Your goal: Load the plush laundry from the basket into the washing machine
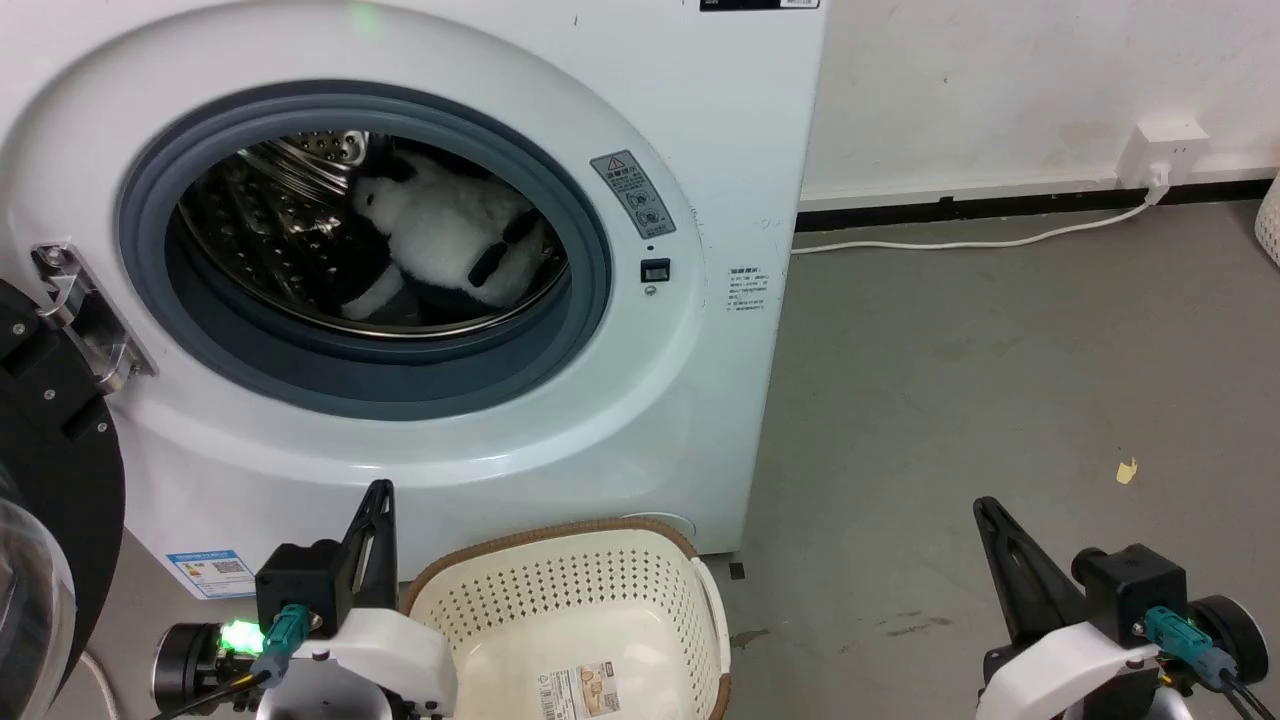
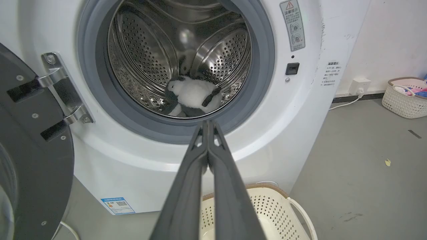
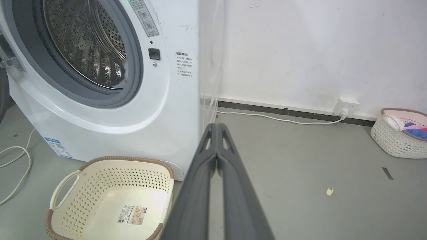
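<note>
The plush laundry (image 1: 445, 235), a fluffy white toy with black patches, lies inside the steel drum of the washing machine (image 1: 640, 420); the same plush laundry (image 2: 193, 96) rests low in the drum in the left wrist view. The basket (image 1: 575, 625) stands on the floor before the washer with only a label on its bottom, and the basket (image 3: 113, 196) shows at lower left in the right wrist view. My left gripper (image 1: 380, 490) is shut and holds nothing, beside the basket's left rim. My right gripper (image 1: 985, 505) is shut and bare over the floor to the right.
The washer's black-rimmed door (image 1: 45, 480) hangs open at the left on a metal hinge (image 1: 85, 310). A white cable (image 1: 960, 240) runs along the wall to a socket (image 1: 1160, 150). A second basket (image 3: 400, 136) with coloured clothes stands by the wall at the right. Grey floor (image 1: 1000, 380) spreads right.
</note>
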